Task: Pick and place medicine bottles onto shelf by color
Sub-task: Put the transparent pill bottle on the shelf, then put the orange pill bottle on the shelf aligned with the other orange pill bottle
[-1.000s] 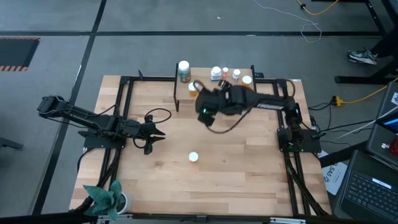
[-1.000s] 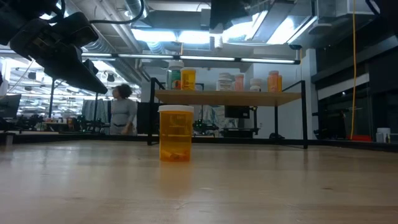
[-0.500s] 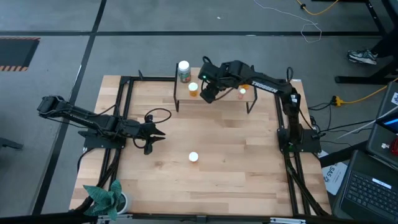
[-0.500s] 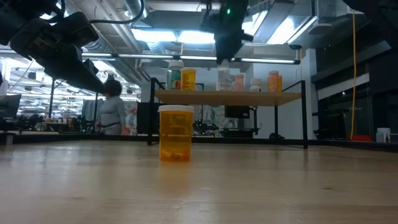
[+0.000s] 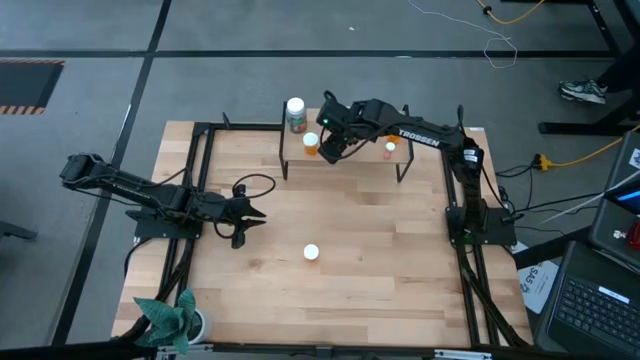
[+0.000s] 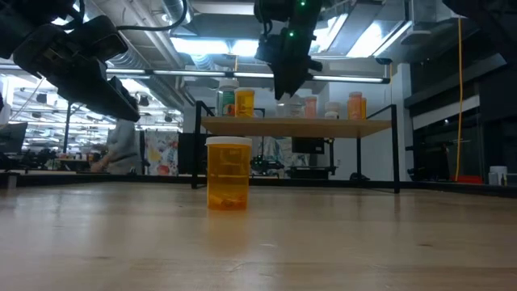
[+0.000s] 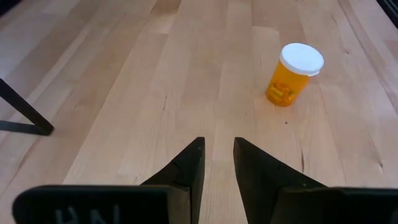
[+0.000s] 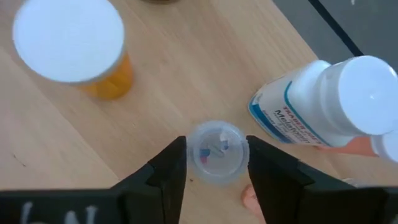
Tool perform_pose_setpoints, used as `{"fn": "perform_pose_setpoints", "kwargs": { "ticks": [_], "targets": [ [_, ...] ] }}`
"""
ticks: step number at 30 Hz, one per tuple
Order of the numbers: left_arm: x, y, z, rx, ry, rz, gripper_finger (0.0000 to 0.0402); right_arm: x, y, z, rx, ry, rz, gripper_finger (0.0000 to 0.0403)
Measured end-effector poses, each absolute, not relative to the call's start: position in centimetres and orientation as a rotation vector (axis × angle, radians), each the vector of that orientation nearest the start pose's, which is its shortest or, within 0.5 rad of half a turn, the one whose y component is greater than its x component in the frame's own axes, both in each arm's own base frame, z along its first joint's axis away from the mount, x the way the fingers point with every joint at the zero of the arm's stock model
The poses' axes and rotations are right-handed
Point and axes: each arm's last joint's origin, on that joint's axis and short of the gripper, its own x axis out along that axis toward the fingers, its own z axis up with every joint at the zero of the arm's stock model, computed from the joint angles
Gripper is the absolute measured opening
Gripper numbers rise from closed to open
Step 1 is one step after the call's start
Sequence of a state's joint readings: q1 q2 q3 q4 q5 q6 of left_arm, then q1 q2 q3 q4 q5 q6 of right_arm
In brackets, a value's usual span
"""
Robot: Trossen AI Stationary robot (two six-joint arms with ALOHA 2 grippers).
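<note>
My right gripper pinched a small clear bottle over the shelf; my left gripper waited at the table's left, fingers slightly spread.

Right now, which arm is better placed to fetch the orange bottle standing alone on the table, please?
Left: its gripper waits near the orange bottle; the right gripper is busy over the shelf.

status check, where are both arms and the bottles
Right gripper over shelf, fingers around small clear bottle. Left gripper idle. Orange bottle alone mid-table.
</note>
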State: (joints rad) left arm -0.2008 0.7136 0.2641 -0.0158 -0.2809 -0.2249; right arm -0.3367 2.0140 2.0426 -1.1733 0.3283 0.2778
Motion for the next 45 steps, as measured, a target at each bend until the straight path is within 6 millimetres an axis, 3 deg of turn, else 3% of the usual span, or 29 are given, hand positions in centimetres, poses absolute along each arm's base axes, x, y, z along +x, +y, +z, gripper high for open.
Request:
{"fn": "perform_pose_setpoints", "kwargs": {
  "ticks": [12, 18, 22, 26, 32, 40, 45],
  "targets": [
    [15.1, -2.3, 18.1, -0.11, 0.441, 0.129, 0.008, 38.9, -14.6, 32.7, 0.245, 1.059, -0.752, 0.024],
    [15.1, -2.3, 18.1, -0.11, 0.441, 0.128, 0.008, 38.7, -14.5, 36.3, 0.251, 0.948, -0.75, 0.0242],
    [15.1, -2.3, 18.1, -0.11, 0.441, 0.129, 0.008, 38.4, -13.3, 39.2, 0.292, 0.869, -0.671, 0.0243],
    [15.1, -2.3, 18.1, -0.11, 0.441, 0.128, 0.008, 39.1, -9.8, 40.8, 0.343, 0.832, -0.439, 0.0243],
    [15.1, -2.3, 18.1, -0.11, 0.441, 0.128, 0.008, 40.5, -2.7, 39.8, 0.207, 0.904, -0.179, 0.0243],
    [15.1, -2.3, 18.1, -0.11, 0.441, 0.128, 0.008, 42.4, 6.7, 34.0, 0.097, 0.961, 0.019, 0.0243],
    [15.1, -2.3, 18.1, -0.111, 0.44, 0.128, 0.008, 43.3, 11.1, 29.4, 0.064, 0.878, 0.119, 0.0243]
  ]
}}
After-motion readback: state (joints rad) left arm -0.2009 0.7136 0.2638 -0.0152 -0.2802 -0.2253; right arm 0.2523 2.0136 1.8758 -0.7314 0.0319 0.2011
